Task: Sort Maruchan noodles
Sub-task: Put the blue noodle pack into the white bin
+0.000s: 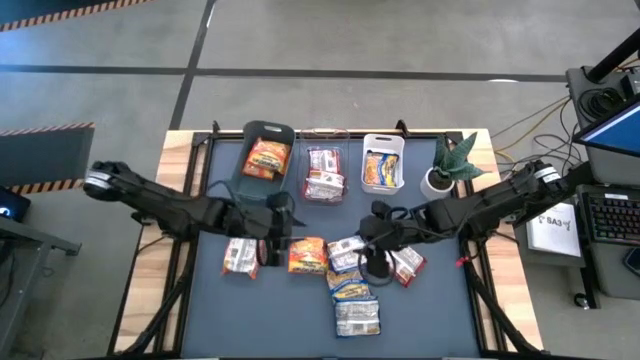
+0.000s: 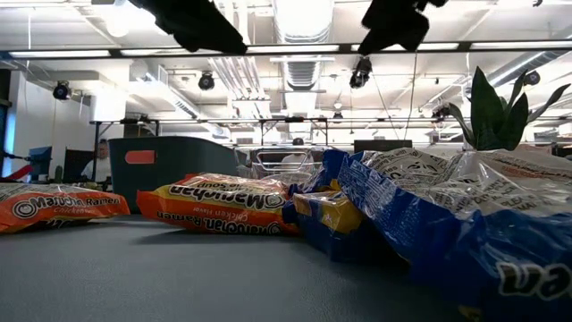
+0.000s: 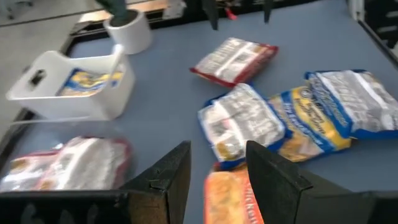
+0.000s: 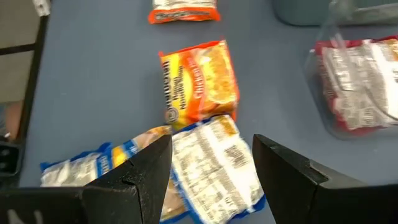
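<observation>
Dark blue matting covers the tabletop (image 1: 210,300), on which the Maruchan packets are spread. At the far edge three bins are set in a row: a teal bin (image 1: 268,157) holding two orange packets, a clear bin (image 1: 323,172) holding red-and-white packets, and a white bin (image 1: 382,164) holding a yellow-and-blue packet; a potted plant (image 1: 447,166) is placed just beside the white bin.

On the open mat, an orange-and-white packet (image 1: 240,256) is seen farthest left, then an orange chicken packet (image 1: 307,255), then a cluster of blue-and-yellow packets (image 1: 350,285) running toward the near edge, and a red-and-white packet (image 1: 407,264) to the right.

The left claw (image 3: 217,168) is held above the orange chicken packet, its fingers parted and empty. The right claw (image 4: 211,165) is held over the blue-and-yellow cluster, its fingers likewise parted with nothing gripped.
</observation>
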`<move>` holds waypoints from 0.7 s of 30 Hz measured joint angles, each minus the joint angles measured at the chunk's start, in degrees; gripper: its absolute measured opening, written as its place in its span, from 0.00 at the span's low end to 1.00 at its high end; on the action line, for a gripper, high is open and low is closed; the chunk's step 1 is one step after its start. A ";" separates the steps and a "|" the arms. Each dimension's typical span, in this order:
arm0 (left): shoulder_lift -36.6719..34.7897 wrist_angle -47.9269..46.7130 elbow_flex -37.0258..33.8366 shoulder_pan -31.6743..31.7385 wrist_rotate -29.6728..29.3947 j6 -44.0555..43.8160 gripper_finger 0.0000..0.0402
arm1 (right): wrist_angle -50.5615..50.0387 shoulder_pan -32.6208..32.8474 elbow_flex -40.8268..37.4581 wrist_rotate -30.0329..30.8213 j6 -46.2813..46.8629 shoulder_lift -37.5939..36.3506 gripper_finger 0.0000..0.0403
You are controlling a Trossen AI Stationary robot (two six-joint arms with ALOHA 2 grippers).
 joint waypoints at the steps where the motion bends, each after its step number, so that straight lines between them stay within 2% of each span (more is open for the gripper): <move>1: 1.09 1.08 -0.01 -0.57 0.01 0.02 0.34 | 0.05 0.69 0.09 0.00 0.28 0.02 0.53; 13: 12.93 9.72 -0.01 -2.14 0.01 -1.90 0.34 | 0.34 6.24 -0.23 0.95 9.52 0.43 0.53; 21: 19.55 17.92 0.01 -2.18 -0.01 -1.26 0.34 | 0.17 7.51 3.84 1.04 6.56 8.52 0.53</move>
